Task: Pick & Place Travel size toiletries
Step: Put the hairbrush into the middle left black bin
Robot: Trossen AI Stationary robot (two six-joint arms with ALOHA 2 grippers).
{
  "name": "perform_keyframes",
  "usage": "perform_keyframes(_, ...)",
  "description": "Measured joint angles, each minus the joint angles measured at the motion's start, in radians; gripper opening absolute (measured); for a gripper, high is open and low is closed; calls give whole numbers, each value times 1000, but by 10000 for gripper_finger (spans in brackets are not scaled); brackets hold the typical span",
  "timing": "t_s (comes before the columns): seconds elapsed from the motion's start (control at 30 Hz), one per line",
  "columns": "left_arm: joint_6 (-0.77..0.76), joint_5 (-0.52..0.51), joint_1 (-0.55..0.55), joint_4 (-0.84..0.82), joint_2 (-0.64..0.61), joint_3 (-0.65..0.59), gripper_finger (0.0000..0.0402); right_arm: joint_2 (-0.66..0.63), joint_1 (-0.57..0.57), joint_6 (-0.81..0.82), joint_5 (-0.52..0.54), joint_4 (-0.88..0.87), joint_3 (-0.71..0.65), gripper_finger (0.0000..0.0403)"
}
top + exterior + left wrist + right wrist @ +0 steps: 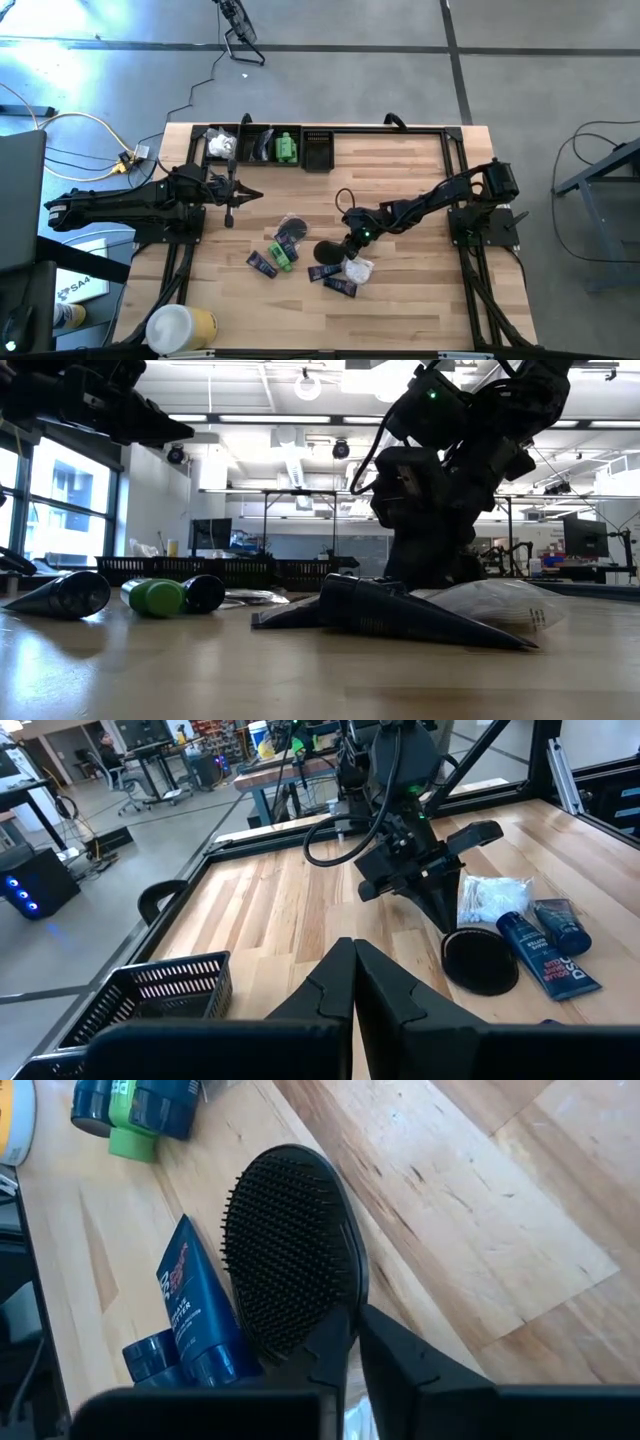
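A round black brush (290, 1250), bristles up, lies on the table (400, 190) beside two blue tubes (190, 1320) and a white wrapped packet (358, 268). My right gripper (352, 1315) slants down onto the brush (328, 250) and is shut on its rim. More blue tubes and a green bottle (283, 256) lie to the left of it, next to a wrapped black disc (292, 228). My left gripper (250, 195) hangs shut above the table's left side, holding nothing. My right gripper pinches the brush's rim (352, 1290) at the edge nearest the arm, one finger (325, 1355) on the bristle side and the other (400, 1360) outside the rim. The fingers slant down from the table's right. The brush lies on the table.
A black divided basket (265, 145) stands at the far edge, with a green bottle (288, 148) and white items in it. A large white-and-yellow cylinder (180, 328) lies at the near left corner. Bare wood stretches across the far right of the table.
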Motion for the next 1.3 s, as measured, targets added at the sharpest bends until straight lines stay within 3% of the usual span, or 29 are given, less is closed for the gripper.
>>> perform_keyframes(0.23, 0, 0, 0, 0, 0, 0, 1, 0, 0, 10, 11, 0, 0, 10)
perform_keyframes(0.6, 0, -5, 0, 0, 0, 0, 1, 0, 8, 83, 21, -8, 3, 102)
perform_keyframes(0.93, 0, -4, 0, 0, 0, 0, 1, 0, 22, 49, 93, -209, 128, 107)
perform_keyframes(1.3, 0, -3, 0, -8, 0, 0, 1, 1, 11, 18, 17, -213, 127, 220)
